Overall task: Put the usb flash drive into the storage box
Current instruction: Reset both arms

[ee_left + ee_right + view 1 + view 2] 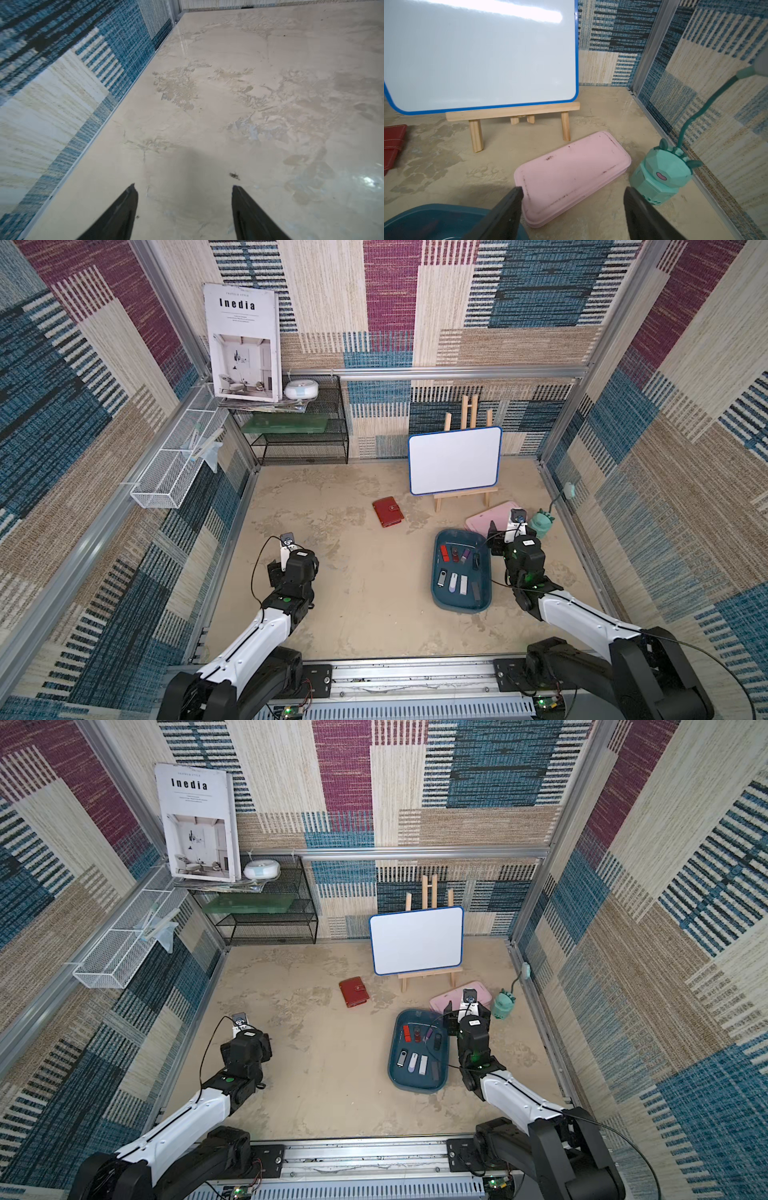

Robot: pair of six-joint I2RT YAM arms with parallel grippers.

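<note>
The storage box (457, 608), a shallow dark teal tray, sits on the right half of the table; it also shows in the other top view (415, 1086). Several USB flash drives (453, 583) lie inside it in two rows, red, purple, black, silver and white. My right gripper (573, 188) hangs open just past the box's far right corner (425, 209), over the near end of the pink case, with nothing between its fingers. My left gripper (184, 186) is open above bare table near the left wall and holds nothing.
A pink case (571, 174) lies behind the box, with a teal desk lamp (662, 174) beside it at the right wall. A whiteboard on a wooden easel (455, 460) stands further back. A red wallet (387, 512) lies mid-table. A black wire shelf (299, 435) fills the back left corner.
</note>
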